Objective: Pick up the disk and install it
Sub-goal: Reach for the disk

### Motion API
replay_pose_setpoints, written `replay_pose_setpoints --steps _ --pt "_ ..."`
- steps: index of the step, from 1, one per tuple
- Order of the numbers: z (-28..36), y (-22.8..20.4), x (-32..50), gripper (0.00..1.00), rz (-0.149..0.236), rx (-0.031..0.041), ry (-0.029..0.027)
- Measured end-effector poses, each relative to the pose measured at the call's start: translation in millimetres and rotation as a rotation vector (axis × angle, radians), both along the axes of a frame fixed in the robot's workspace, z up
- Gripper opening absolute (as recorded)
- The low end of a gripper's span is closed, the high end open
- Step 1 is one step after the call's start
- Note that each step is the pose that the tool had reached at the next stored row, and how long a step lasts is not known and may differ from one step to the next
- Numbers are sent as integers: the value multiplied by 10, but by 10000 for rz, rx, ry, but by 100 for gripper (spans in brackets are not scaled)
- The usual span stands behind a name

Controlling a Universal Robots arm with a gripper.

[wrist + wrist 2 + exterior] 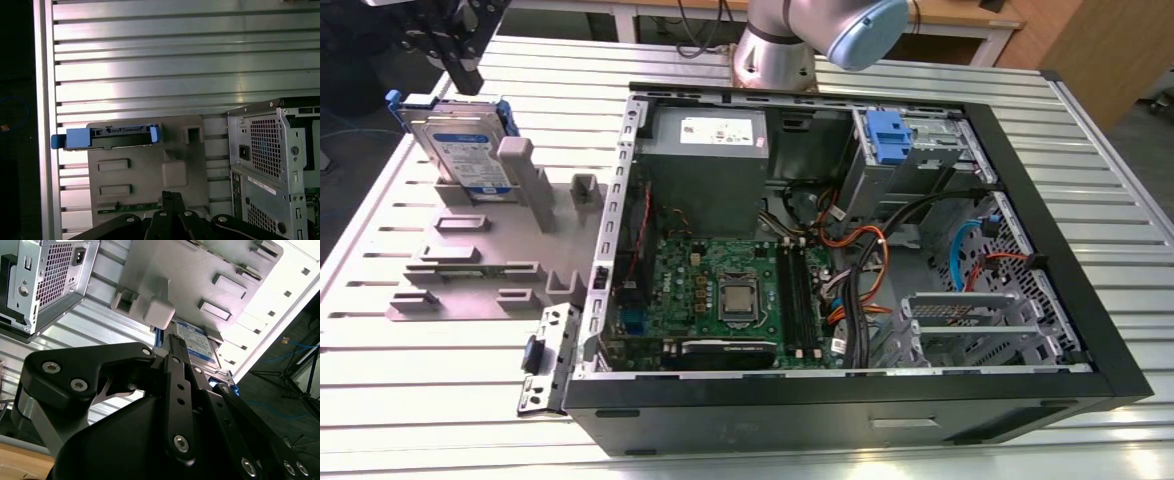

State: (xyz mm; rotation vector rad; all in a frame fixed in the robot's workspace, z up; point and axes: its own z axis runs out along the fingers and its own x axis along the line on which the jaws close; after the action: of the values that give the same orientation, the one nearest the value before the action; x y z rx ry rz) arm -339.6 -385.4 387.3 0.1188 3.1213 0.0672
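Standing on its edge, the disk (458, 145) sits in the grey holder (467, 270) near the table's (400, 400) far corner, on the exterior view's left. Its long side seems to go up and down. Its top edge runs along the table's grooves, and its label looks toward the near edge. The gripper (464, 82) hangs higher than it, off to its near right side, pinched closed on nothing. A good grab would need it opened, moved over the disk, lowered straight over the top edge, then lifted straight up.
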Motion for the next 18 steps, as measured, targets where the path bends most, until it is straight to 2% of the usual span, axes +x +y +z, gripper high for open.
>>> replay_pose_setpoints --steps 7,13,18 --pt "-2 16 -81 11 1 0 2" --pt "-10 125 -196 11 1 -1 7" --pt "-16 146 -317 11 1 0 7"
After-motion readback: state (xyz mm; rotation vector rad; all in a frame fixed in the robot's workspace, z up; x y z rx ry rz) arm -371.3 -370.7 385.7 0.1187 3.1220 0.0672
